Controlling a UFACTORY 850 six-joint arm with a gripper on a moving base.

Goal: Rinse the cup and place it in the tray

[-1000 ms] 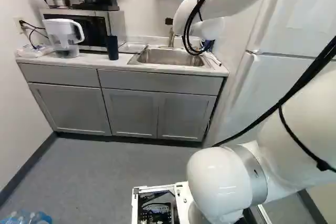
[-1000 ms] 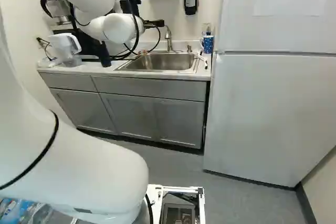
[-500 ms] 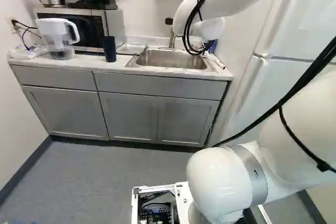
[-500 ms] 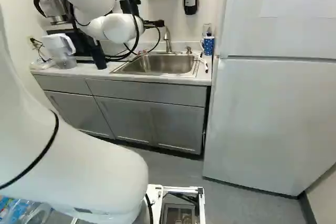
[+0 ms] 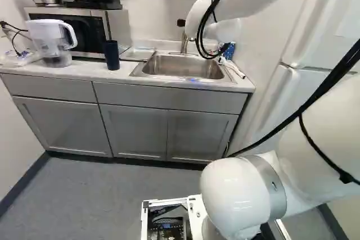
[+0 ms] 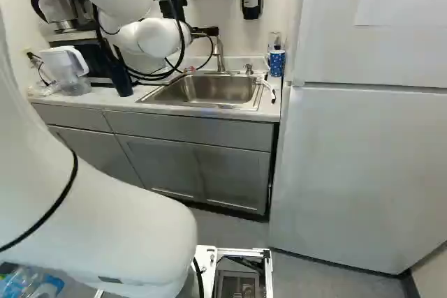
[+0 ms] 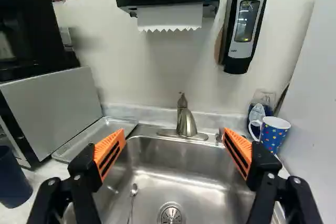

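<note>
Left base view: counter (image 5: 73, 70) seen along the wall, sink (image 5: 183, 67) set in near the fridge end. Metal tray (image 5: 136, 54) is placed beside the sink, on the microwave side. Dark tumbler (image 5: 111, 55) is seen nearer the counter's front edge, next to the tray. Pitcher (image 5: 50, 44) is set toward the opposite end. Polka-dot mug (image 5: 229, 51) is partly hidden by the arm, at the counter's back corner.

Right base view: gripper (image 6: 204, 31) is mostly covered by its own wrist; a black part is seen near the faucet. Mug is shown upright at the counter's back corner, by the fridge (image 6: 363, 172).

Wrist view: gripper (image 7: 174, 134) is spread wide above the sink, nothing gripped; orange pads (image 7: 109, 150) are faced inward. Faucet (image 7: 186, 123) is framed ahead, between the fingers. Spoon (image 7: 132, 193) and drain (image 7: 171, 214) are seen in the basin. Tray is located between sink edge and microwave (image 7: 58, 109); mug is seen past the opposite sink edge.
</note>
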